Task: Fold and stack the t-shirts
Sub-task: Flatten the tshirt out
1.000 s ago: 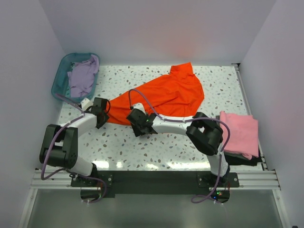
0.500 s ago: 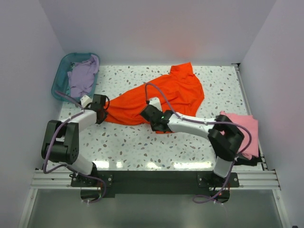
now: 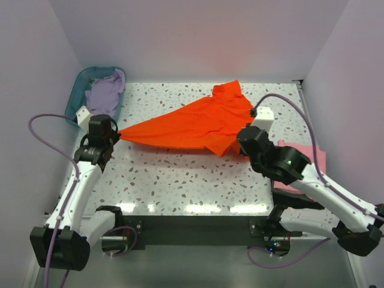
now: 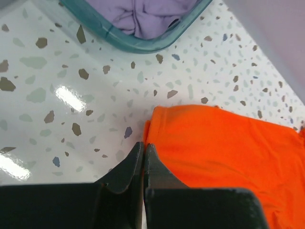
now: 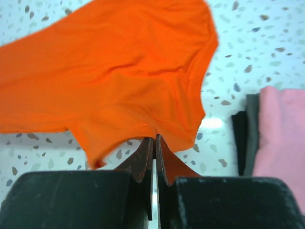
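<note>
The speckled table (image 3: 180, 180) carries everything. The orange-red t-shirt (image 3: 192, 123) takes up its middle, drawn out into a long wedge between the two arms, with the wider part bunched toward the far right. That bunching is the main risk. If the shirt is laid down like this, the doubled cloth on the right probably creases into the fold.

The teal basket (image 3: 75, 102) sits at the far left corner with the lavender t-shirt (image 3: 105, 90) heaped in it. The folded pink t-shirt (image 3: 315, 157) lies at the right edge on a dark folded cloth (image 5: 240, 136). The right arm is just beside that stack, so a wide swing could nudge it askew.

The left gripper (image 4: 144, 151) is clenched on the very corner of the orange-red hem. That seems a thin bite, and more tension could pull it free. The right gripper (image 5: 154, 145) is pinched on the hem near a sleeve, which hangs loose below and may tuck under unseen.
</note>
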`<state>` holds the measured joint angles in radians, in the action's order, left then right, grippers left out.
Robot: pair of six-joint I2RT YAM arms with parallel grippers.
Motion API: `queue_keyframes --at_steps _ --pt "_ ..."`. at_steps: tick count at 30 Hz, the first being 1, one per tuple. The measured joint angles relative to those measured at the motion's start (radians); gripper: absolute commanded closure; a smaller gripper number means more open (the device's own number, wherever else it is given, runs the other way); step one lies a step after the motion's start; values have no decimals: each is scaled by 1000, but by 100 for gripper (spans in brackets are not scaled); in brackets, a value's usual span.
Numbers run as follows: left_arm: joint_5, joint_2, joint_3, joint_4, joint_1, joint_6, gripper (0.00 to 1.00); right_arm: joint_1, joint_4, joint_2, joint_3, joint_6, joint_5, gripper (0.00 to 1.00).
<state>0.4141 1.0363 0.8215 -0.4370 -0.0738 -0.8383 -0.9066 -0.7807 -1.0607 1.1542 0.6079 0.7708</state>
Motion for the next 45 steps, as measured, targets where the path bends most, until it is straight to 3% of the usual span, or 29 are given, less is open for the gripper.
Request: queue_keyframes --at_steps 8,13,18,25,33,39,42,45 --pt "-13 -237 214 -190 1 92 100 1 -207 208 290 -14 106 100" --pt "-47 -267 447 -244 0 127 100 1 -175 253 542 -117 92 100" --pt "-86 -199 634 -239 1 163 100 1 -50 182 705 -290 39 100" --pt "-97 29 730 -179 2 204 100 50 119 -140 864 -559 -34 100" --pt "-220 410 769 25 6 207 100 486 152 -648 1087 -483 -554 100" --pt "-326 795 1167 73 29 206 100 704 180 -1016 1424 -323 -848 100" --pt "-386 925 1382 85 55 203 100 770 236 -1023 1406 -261 -903 100" --pt "-437 946 1449 116 101 193 100 818 312 -996 1401 -219 -927 100"
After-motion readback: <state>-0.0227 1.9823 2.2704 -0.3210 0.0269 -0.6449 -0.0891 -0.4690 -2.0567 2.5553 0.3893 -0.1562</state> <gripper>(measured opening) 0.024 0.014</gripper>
